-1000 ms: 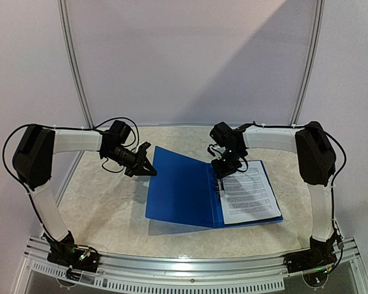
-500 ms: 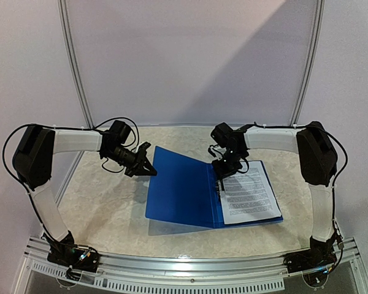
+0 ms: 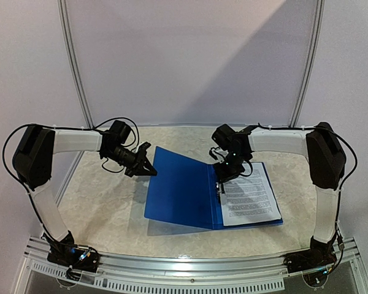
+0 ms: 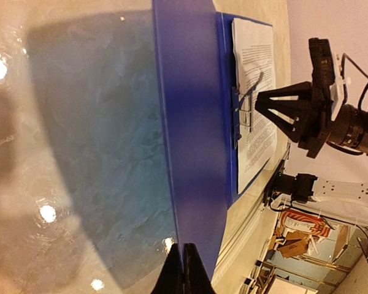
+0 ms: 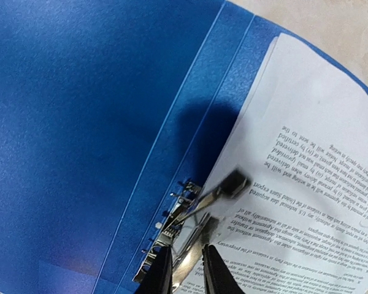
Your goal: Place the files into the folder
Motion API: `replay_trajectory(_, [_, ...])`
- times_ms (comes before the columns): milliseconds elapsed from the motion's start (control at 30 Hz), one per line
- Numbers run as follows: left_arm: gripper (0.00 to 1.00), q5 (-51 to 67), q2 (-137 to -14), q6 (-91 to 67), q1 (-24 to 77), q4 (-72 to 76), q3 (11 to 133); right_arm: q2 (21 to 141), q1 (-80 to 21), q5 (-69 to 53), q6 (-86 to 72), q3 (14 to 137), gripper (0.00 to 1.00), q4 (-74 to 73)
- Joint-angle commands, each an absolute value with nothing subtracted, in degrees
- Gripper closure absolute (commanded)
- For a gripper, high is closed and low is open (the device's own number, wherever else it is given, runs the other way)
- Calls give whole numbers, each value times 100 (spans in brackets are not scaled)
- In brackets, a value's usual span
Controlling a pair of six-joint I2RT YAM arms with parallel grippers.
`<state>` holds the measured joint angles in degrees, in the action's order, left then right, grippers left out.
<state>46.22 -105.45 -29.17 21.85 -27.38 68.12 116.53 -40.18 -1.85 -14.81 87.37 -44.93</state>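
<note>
The dark-blue folder [image 3: 178, 187] lies open on the table. My left gripper [image 3: 149, 168] is shut on the left edge of its cover [image 4: 193, 122] and holds it lifted and tilted. The files [image 3: 251, 196], white sheets with black text, lie on the folder's right half. My right gripper [image 3: 219, 185] points down at the spine. In the right wrist view its jaws [image 5: 187, 275] stand narrowly apart, over the metal spine clip [image 5: 196, 208], whose black-tipped lever is raised over the files [image 5: 306, 184]. The left wrist view shows the same clip [image 4: 245, 113] beside the files [image 4: 257, 92].
The marble-patterned tabletop [image 3: 104, 202] is bounded by a metal rail [image 3: 190, 266] along the near edge and white walls behind. Both arm bases sit at the near corners. Off the table's near edge lies clutter [image 4: 294, 245].
The right arm's elbow has swung a little to the right and its wrist has shifted slightly over the spine clip. The left arm and the lifted cover have not moved.
</note>
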Motion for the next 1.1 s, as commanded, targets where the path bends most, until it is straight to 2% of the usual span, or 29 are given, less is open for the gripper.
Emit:
replay_trajectory(0, [100, 4529, -10591, -2930, 2149, -2644, 6944, 11363, -4194, -314, -1602, 8517, 81, -4570])
replay_trajectory(300, [100, 4545, -10608, -2927, 2147, -2645, 6943, 10956, -4318, -340, -1773, 8028, 80, -4580])
replay_trajectory(433, [100, 4547, -10621, -2927, 2146, -2643, 6943, 10720, -4304, -133, -1705, 8230, 79, -4633])
replay_trajectory(567, [100, 4563, -10627, -2942, 2152, -2634, 6952, 10948, -4161, -246, -1463, 8736, 68, -4581])
replay_trajectory(667, [100, 4562, -10609, -2946, 2152, -2614, 6959, 11313, -3981, -281, -1256, 9100, 54, -4535])
replay_trajectory(900, [100, 4577, -10626, -2947, 2155, -2620, 6957, 11992, -3659, -806, -1062, 9695, 35, -4290])
replay_trajectory(1067, [100, 4585, -10639, -2948, 2159, -2630, 6970, 12484, -3575, -1202, -1018, 9954, 32, -4219])
